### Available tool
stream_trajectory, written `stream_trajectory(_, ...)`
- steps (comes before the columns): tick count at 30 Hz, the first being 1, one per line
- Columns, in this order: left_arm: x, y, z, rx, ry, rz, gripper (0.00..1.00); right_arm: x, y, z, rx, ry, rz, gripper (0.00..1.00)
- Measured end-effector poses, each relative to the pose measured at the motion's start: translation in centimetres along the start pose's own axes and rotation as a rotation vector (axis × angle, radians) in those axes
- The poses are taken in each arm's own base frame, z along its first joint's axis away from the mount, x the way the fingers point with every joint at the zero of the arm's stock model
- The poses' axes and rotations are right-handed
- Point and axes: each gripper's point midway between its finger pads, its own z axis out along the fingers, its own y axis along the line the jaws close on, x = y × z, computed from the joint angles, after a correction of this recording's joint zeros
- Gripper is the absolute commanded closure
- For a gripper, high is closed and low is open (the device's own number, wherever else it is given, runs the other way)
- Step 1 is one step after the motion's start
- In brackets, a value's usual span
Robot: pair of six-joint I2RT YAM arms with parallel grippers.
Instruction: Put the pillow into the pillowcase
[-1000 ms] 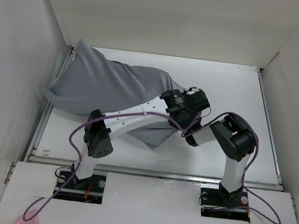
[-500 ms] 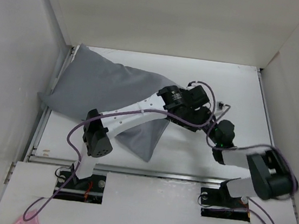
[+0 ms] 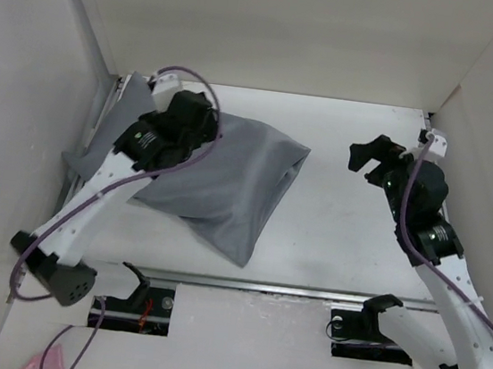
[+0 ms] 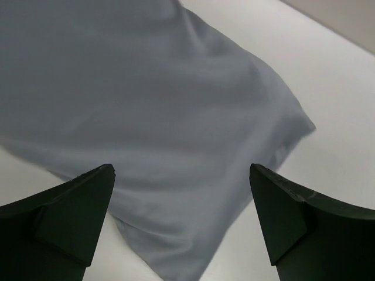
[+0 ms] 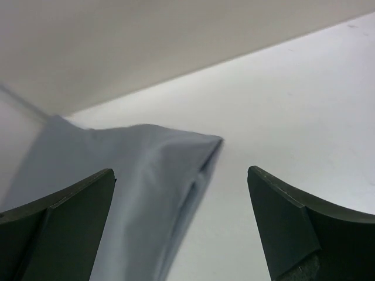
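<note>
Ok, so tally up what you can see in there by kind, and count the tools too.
Grey pillowcase: 1
Tools: 2, the left tool and the right tool, both open
Visible pillow: 0
Total: 3

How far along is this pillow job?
It looks to be at an early stage. The grey pillowcase lies flat on the table and no cream or yellow pillow shows anywhere, though it is probably not inside. Nothing is in hand: the left pincer and right pincer both hang open and empty. Putting the pillow into the case still remains.
</note>
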Motion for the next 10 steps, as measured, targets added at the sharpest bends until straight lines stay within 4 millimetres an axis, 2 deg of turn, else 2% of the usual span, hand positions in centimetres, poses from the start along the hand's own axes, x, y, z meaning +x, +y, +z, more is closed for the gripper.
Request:
stream_trajectory(1, -0.7, 3.0, -0.2, -0.046, -0.047, -0.052, 0.0, -0.1, -0.5, 0.2, 0.044, 0.026, -0.032, 0.0)
stream_trajectory(4, -1.4, 7.2, -1.4, -0.071, -0.123, -0.134, 0.0, 1.6, -2.2, 1.1, 0.133, 0.128, -0.115, 0.0)
stream_trajectory(7, -2.7, 9.2, -2.7, -0.062, -0.194, -0.199, 0.0, 4.3, -3.5, 1.1, 0.166, 0.241, -0.18, 0.0)
stream_trajectory(10, -4.0, 9.4, -3.3, -0.045, -0.24, -0.229, 0.0, 5.2, -3.6, 0.9, 0.152, 0.282, -0.204, 0.0)
